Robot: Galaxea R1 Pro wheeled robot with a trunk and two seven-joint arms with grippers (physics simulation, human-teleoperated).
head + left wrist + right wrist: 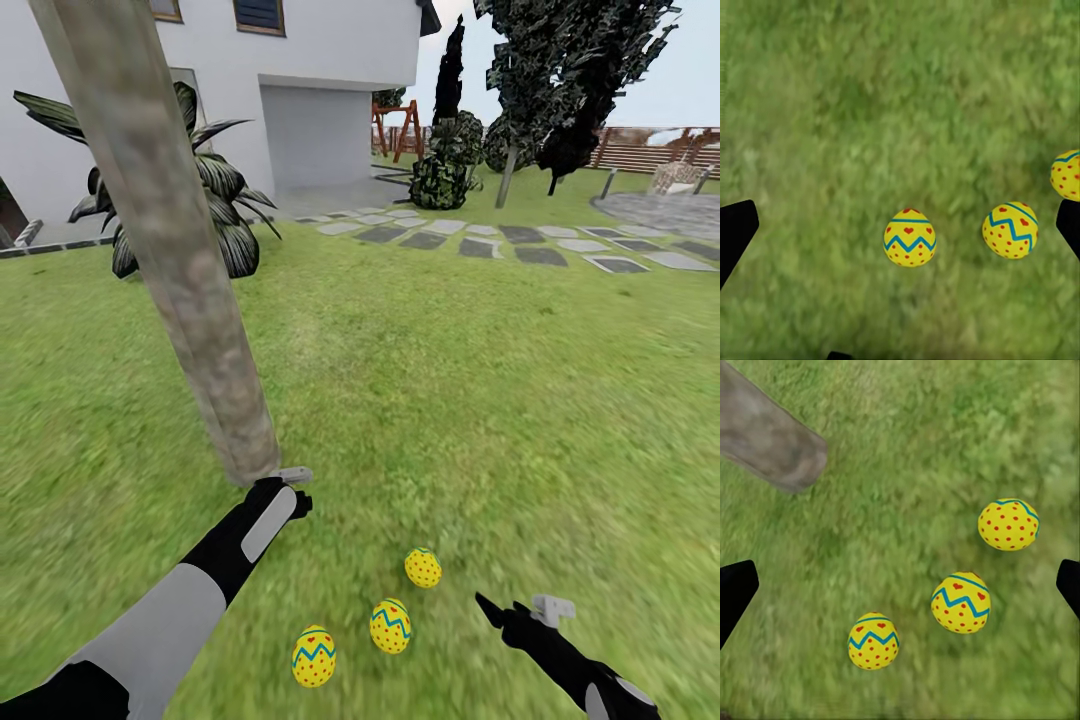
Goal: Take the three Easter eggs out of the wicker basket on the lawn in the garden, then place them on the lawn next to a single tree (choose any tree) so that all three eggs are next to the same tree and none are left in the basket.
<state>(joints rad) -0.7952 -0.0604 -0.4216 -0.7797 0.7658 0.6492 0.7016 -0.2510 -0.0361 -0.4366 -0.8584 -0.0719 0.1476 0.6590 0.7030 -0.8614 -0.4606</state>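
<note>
Item: Easter eggs, qty 3, laid on the lawn (pixel 450 400) near the foot of the tree (pixel 190 290), none touching another

- Egg 1 (pixel 314 656), nearest the robot; egg 2 (pixel 391 626) just beside it; egg 3 (pixel 423 568) a little further out. All are seen again from the left wrist (pixel 910 238) and the right wrist (pixel 961 602)
- Handling (judged): hard smooth shells, light, rounded, so likely to roll or slip from the pads; best taken across the widest part, at the zigzag band, w/ a gentle squeeze. Fragility cannot be judged from a render
- Left gripper (pixel 293 478): held close by the trunk base, fingers spread wide per the wrist cam, nothing held
- Right gripper (pixel 505 608): low over the grass to the right of the eggs, fingers apart, nothing held
- Surface: soft-looking grass, seemingly level; eggs appear settled
- Room: open lawn all round; a low broad-leaved plant (pixel 215 215) is noted behind the trunk, a stepping-stone path (pixel 480 240) and a house (pixel 300 90) well beyond
- Task status (judged): placement apparently done; no wicker basket is noted among these items
</note>
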